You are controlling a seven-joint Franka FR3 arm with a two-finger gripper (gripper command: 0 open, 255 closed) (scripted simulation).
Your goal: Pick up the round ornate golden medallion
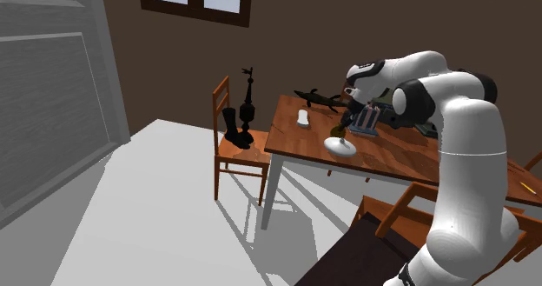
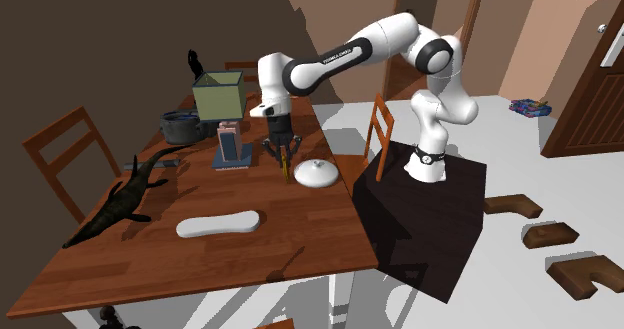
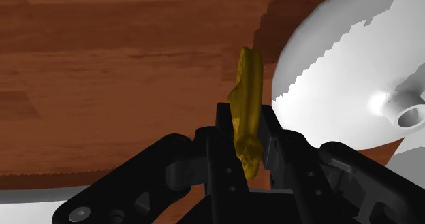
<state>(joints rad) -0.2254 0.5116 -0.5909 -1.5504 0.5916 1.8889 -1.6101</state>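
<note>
**Gripper clamped on the gold medallion above the table**

The black gripper [image 3: 246, 131] points down at the wooden table [image 3: 102, 73]. Its two fingers are closed narrow on the gold medallion [image 3: 246, 93], which stands edge-on between them and sticks out past the fingertips. Whether the medallion's lower rim touches the wood cannot be told. It is near the table edge that faces the robot's stand [image 2: 420, 217]. Just beside it, closer to that edge, sits a white domed lid [image 2: 318, 173] with a knob. Further in stands a small blue-grey box [image 2: 230, 147], with a green box [image 2: 220, 97] and a dark bowl [image 2: 182, 127] behind it. A white oblong dish [image 2: 218, 223] lies mid-table, well apart. A dark lizard figure [image 2: 120, 202] lies along the edge opposite the stand.
</note>
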